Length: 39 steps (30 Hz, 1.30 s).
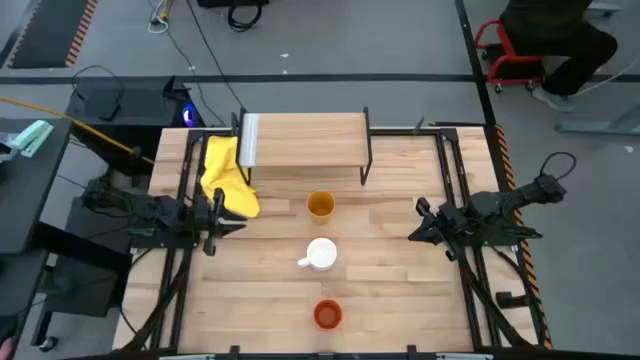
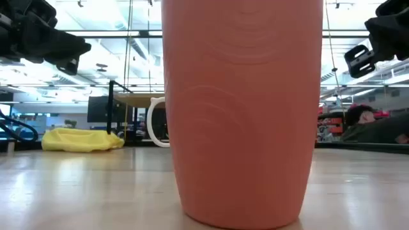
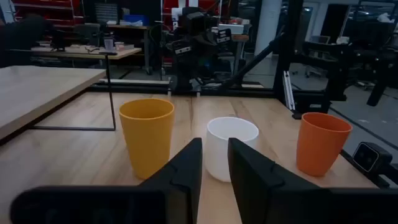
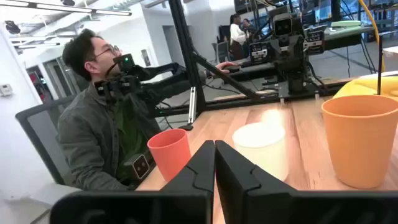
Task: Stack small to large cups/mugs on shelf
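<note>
Three cups stand upright in a row down the middle of the table: a yellow-orange cup (image 1: 320, 206) nearest the shelf, a white mug (image 1: 321, 254) with its handle toward the left, and an orange-red cup (image 1: 328, 315) by the near edge. The shelf (image 1: 305, 140), a wooden plank on thin black legs, stands at the far side. My left gripper (image 1: 222, 222) hovers at the left of the cups, its fingers (image 3: 186, 168) a little apart with nothing between them. My right gripper (image 1: 415, 225) hovers at the right, shut (image 4: 214, 155) and empty.
A yellow cloth (image 1: 228, 178) lies at the shelf's left end. In the low view the orange-red cup (image 2: 243, 108) fills the foreground. A seated person (image 4: 93, 124) is beyond the table's near side; another (image 1: 550, 40) is far off at the back right.
</note>
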Each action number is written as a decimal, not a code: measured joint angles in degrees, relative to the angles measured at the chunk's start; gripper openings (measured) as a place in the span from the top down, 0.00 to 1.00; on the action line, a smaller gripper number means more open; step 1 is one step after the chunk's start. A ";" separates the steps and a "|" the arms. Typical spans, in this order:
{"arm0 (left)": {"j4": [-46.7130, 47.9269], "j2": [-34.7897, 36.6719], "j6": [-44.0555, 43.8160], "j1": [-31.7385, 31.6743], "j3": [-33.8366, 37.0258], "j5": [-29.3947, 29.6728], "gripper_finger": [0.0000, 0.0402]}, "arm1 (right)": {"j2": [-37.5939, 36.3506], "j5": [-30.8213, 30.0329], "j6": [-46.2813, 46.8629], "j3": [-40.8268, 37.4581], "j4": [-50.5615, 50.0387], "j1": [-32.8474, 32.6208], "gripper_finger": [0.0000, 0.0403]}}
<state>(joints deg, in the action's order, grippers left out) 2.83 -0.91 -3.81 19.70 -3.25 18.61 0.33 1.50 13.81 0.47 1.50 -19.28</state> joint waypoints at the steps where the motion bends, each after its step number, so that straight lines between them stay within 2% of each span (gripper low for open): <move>1: 0.00 0.01 -0.01 0.01 0.00 -0.01 0.78 | -0.01 0.00 0.00 0.00 0.00 0.01 0.96; 39: 0.00 0.01 0.00 0.01 0.00 -0.01 0.79 | 0.00 0.00 0.00 0.00 0.00 0.00 0.96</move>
<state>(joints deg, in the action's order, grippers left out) 2.83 -0.89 -3.81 19.72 -3.25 18.60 0.32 1.50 13.82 0.47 1.50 -19.28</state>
